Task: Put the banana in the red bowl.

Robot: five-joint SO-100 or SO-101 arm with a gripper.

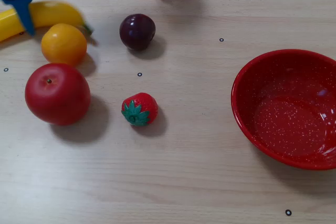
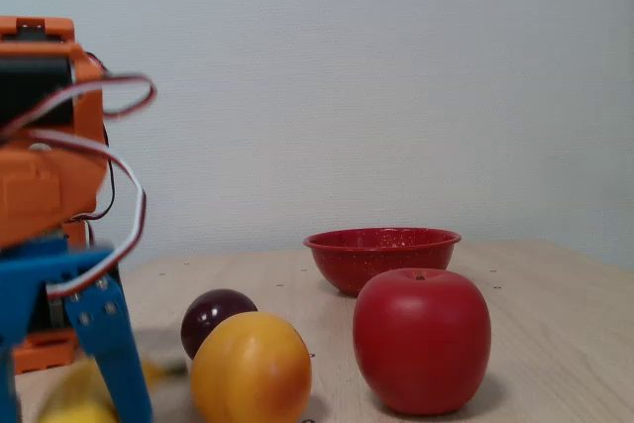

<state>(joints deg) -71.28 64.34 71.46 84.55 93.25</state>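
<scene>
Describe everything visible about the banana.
The banana is glossy yellow plastic, long and curved, lying at the table's top-left corner in a fixed view, partly cut off by the frame edge. Its dark green tip points toward the plum. The blue end effector straddles its middle; grip is unclear. The low fixed view shows it blurred.

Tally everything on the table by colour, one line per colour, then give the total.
Red: 3 – apple, strawberry, red bowl
Yellow: 1 – banana
Orange-yellow: 1 – round fruit
Dark purple: 1 – plum
Total: 6
</scene>
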